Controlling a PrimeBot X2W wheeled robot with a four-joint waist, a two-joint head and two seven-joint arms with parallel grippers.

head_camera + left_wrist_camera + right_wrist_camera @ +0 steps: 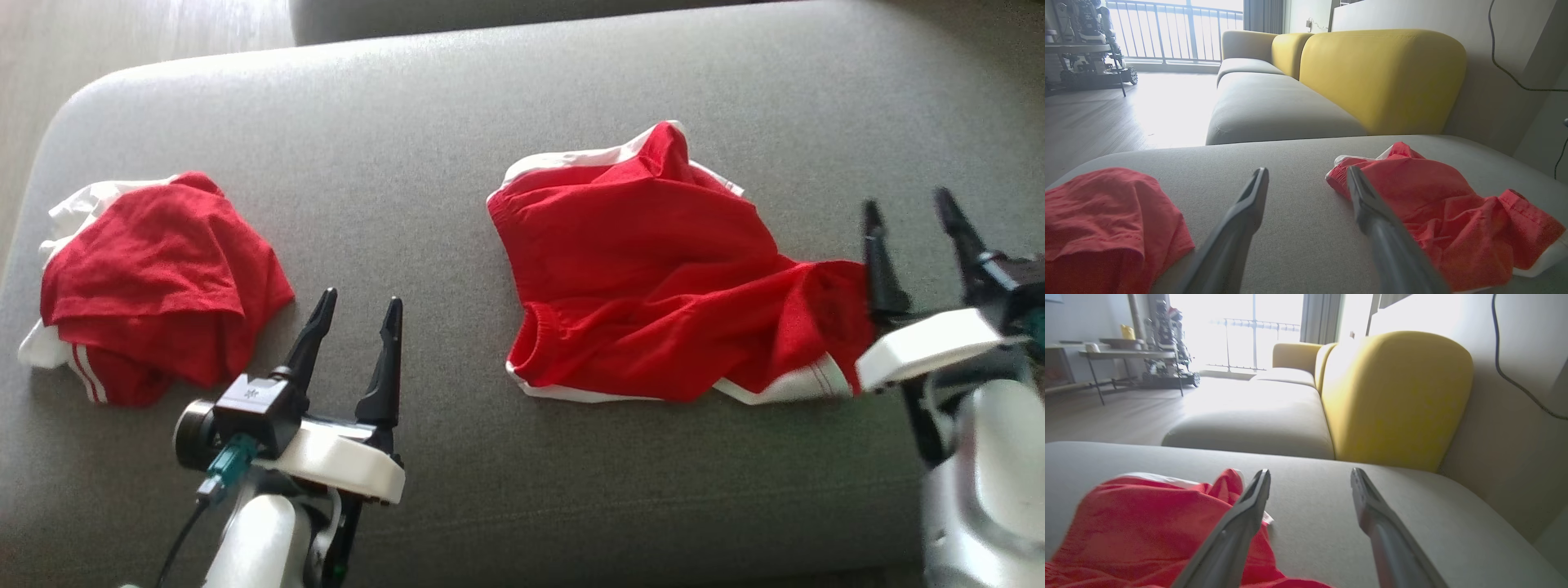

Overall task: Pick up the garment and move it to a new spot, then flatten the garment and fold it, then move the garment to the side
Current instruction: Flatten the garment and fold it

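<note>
Left tool (362, 296) sits lowest and closest to me, fingers spread wide with bare cushion (408, 122) between them, pinching nothing. Through its wrist camera the fingers point across the grey cushion, with a red pile (155, 286) off to its left and the shorts (645, 269) to its right, neither touched. Right tool (908, 198) is at the far right, fingers also apart and holding nothing. Its inner finger stands right at the shorts' right-hand end, and I cannot tell whether it touches the cloth. From its wrist camera that finger crosses in front of the red cloth, and the gap shows cushion. The shorts lie rumpled, red with white trim, right of the cushion's centre and well apart from the pile near the left edge. Beyond stands a yellow-backed sofa (1380, 77).
</note>
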